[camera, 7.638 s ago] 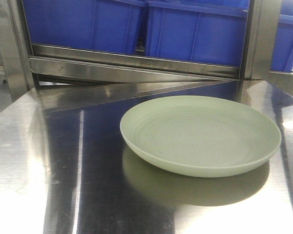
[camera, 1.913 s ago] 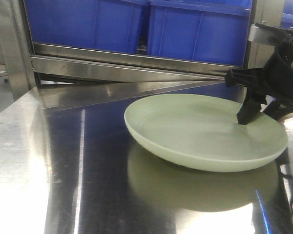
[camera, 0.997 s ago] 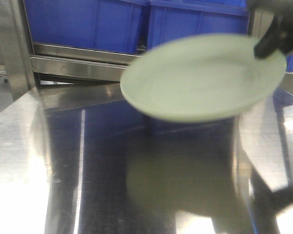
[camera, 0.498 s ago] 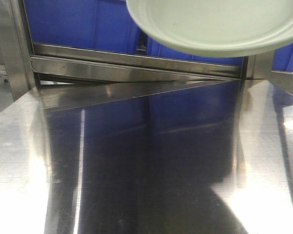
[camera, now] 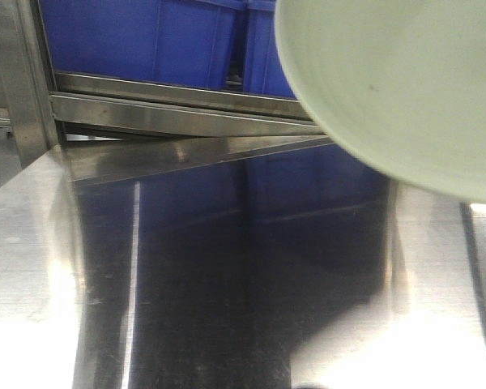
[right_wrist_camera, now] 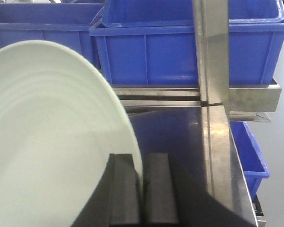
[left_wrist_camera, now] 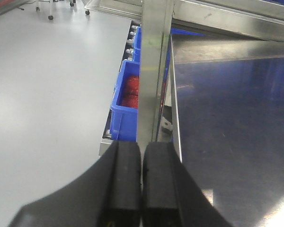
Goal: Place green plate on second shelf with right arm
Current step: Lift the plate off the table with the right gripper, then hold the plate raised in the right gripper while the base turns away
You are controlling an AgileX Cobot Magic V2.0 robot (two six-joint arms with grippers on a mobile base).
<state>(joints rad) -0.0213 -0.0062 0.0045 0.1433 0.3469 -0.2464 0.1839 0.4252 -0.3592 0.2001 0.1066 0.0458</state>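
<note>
Now the pale sage-green round plastic plate (camera: 397, 89) is in the air, off the polished steel table (camera: 227, 284), and it fills the upper right part of the front view. It is tilted strongly, with its inner face and faint rings turned toward the camera and a tiny dark speck showing inside. In the right wrist view the matte black right gripper (right_wrist_camera: 141, 163) pinches the plate at its rim. One finger lies on the inner side and the other on the outer side, so the pincer is narrow and holds the plate firmly between them.

The matte black left gripper (left_wrist_camera: 142, 156) has its two fingers pressed together with nothing between them. It waits near the left edge of the table and takes no part in the work.

The step in hand appears to be the carrying of the plate toward the rack. Behind the table a steel shelf rail (camera: 186, 105) carries large blue plastic crates (camera: 146, 40), and a steel upright post (right_wrist_camera: 210, 52) stands just to the right of the gripper's path. Which level counts as the second shelf cannot be told from these views.

The next move probably calls for bringing the plate nearer to level, guiding it past the post without touching it, and finding a free place on the shelf before the fingers let go.
</note>
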